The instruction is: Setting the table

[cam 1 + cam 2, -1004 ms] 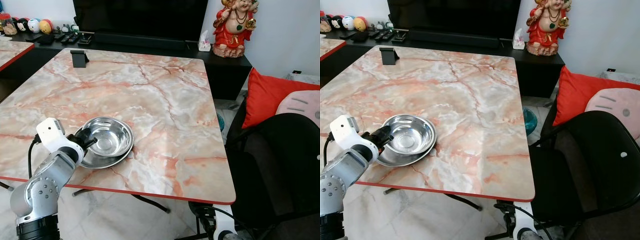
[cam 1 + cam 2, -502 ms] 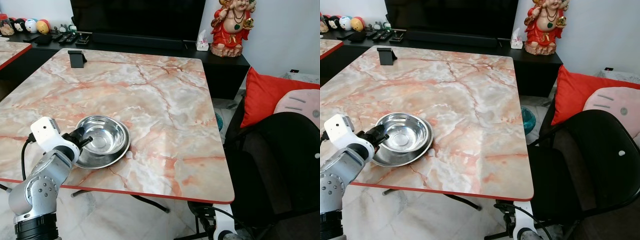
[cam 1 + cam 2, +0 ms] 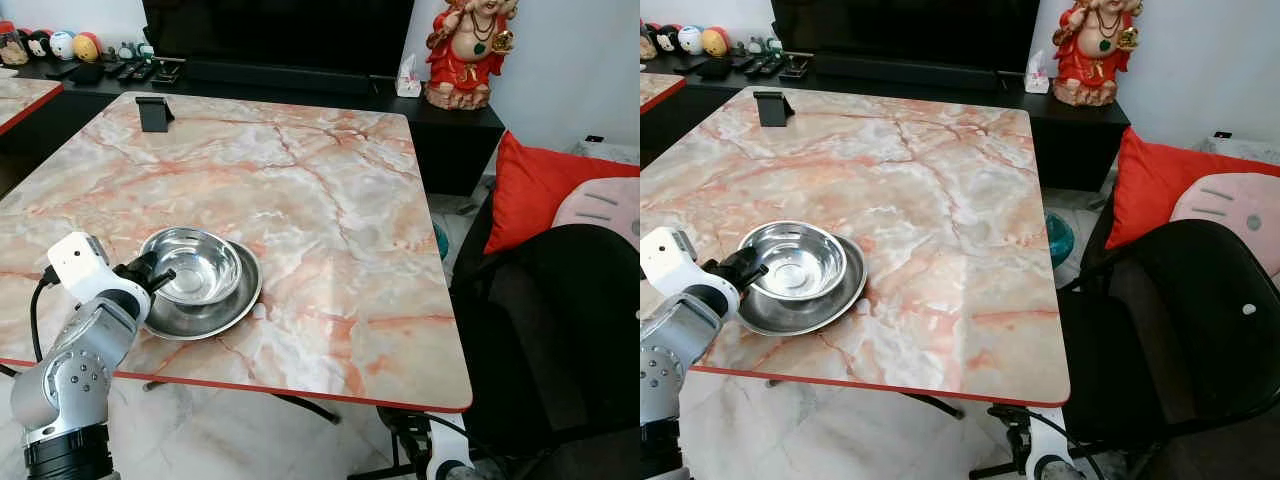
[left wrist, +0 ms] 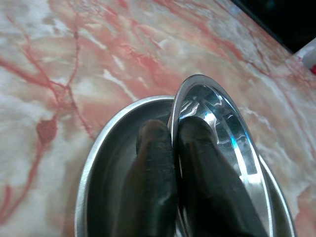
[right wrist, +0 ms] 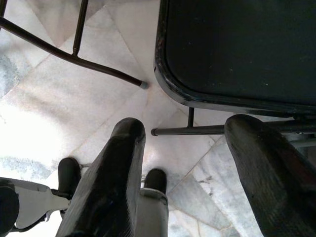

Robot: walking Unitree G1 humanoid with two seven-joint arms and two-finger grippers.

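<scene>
Two steel bowls sit stacked near the front left of the marble table (image 3: pixel 330 190). The upper bowl (image 3: pixel 197 263) is tilted and shifted left over the wider lower bowl (image 3: pixel 222 305). My left gripper (image 3: pixel 152 276) is shut on the upper bowl's left rim; in the left wrist view one finger (image 4: pixel 153 168) is outside the rim and the other inside the upper bowl (image 4: pixel 222 128), above the lower bowl (image 4: pixel 108 148). My right gripper (image 5: pixel 190 143) hangs open over the floor beside the chair's legs, holding nothing.
A black phone stand (image 3: pixel 155 113) stands at the table's far left. A black chair (image 3: pixel 570 330) is close on the right, with a red cushion (image 3: pixel 540 190) behind it. A red figurine (image 3: pixel 468 50) and a TV are on the dark sideboard beyond.
The upper bowl has come up at its left rim and slid leftward off the lower bowl's centre, carried by my left gripper. The camera has shifted a little.
</scene>
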